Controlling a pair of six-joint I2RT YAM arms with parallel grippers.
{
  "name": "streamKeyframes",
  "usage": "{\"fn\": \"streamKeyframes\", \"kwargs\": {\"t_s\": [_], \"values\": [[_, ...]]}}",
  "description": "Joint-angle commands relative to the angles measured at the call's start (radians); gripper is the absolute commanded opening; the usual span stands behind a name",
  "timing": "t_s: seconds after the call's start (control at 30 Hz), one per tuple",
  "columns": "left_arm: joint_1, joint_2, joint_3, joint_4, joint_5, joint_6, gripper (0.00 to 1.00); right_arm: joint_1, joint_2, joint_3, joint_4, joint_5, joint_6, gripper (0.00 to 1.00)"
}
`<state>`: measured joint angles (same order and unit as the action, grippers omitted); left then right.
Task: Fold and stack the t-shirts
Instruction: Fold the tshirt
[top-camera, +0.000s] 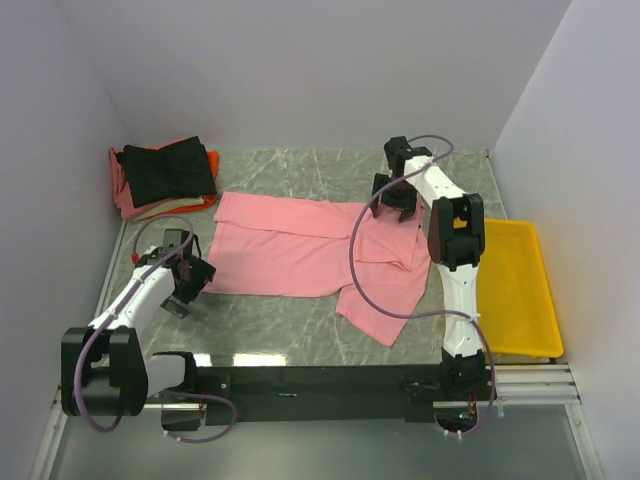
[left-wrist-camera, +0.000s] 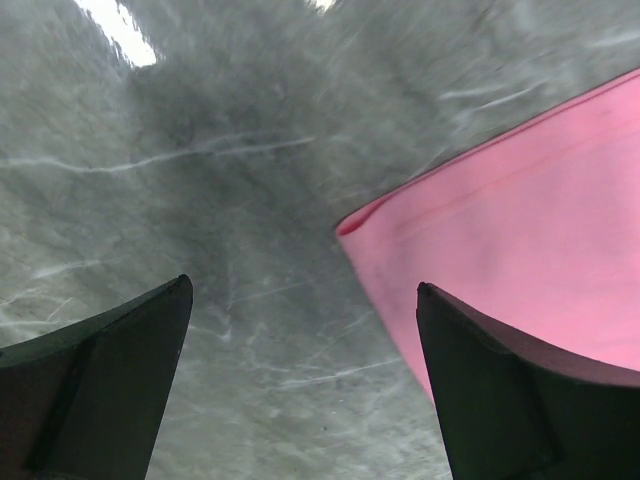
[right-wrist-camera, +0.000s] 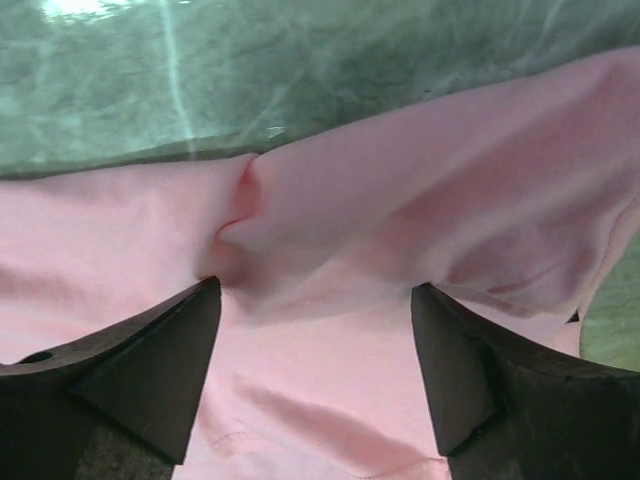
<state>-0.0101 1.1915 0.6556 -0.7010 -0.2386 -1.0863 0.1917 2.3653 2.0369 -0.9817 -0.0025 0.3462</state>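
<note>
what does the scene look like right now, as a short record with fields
pink t-shirt: spread on the table, rumpled at its right end
folded stack: far left corner, black shirt on top
left gripper: open, at the pink t-shirt's near left corner
right gripper: open, over a crease in the pink t-shirt, nothing held
yellow bin: at the right edge
</note>
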Motion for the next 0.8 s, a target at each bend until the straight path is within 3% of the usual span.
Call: {"fn": "streamKeyframes", "kwargs": {"t_s": [0.0, 0.17, 0.2, 0.3, 0.37, 0.63, 0.73, 0.77], "values": [[0.006, 0.016, -0.027, 0.056, 0.065, -0.006, 0.99, 0.006, -0.05, 0.046, 0.012, -0.045, -0.065, 0.85], [0.006, 0.052, -0.043, 0.149, 0.137, -0.001, 0.9, 0.058, -0.251, -0.093, 0.109, -0.051, -0.09, 0.87], [0.006, 0.063, -0.045, 0.15, 0.134, -0.003, 0.8, 0.064, -0.277, -0.139, 0.133, -0.048, -0.087, 0.87], [0.006, 0.105, -0.047, 0.147, 0.09, -0.009, 0.63, 0.087, -0.376, -0.229, 0.167, -0.044, -0.066, 0.88], [0.006, 0.131, -0.045, 0.164, 0.03, -0.018, 0.6, 0.104, -0.446, -0.282, 0.19, -0.042, -0.058, 0.87], [0.007, 0.204, -0.037, 0.218, 0.009, -0.018, 0.47, 0.25, -0.612, -0.46, 0.181, 0.05, -0.047, 0.89], [0.007, 0.195, -0.045, 0.212, 0.021, -0.004, 0.3, 0.27, -0.67, -0.53, 0.189, 0.058, -0.035, 0.88], [0.007, 0.188, -0.05, 0.207, 0.016, -0.006, 0.19, 0.272, -0.684, -0.547, 0.19, 0.05, -0.03, 0.88]]}}
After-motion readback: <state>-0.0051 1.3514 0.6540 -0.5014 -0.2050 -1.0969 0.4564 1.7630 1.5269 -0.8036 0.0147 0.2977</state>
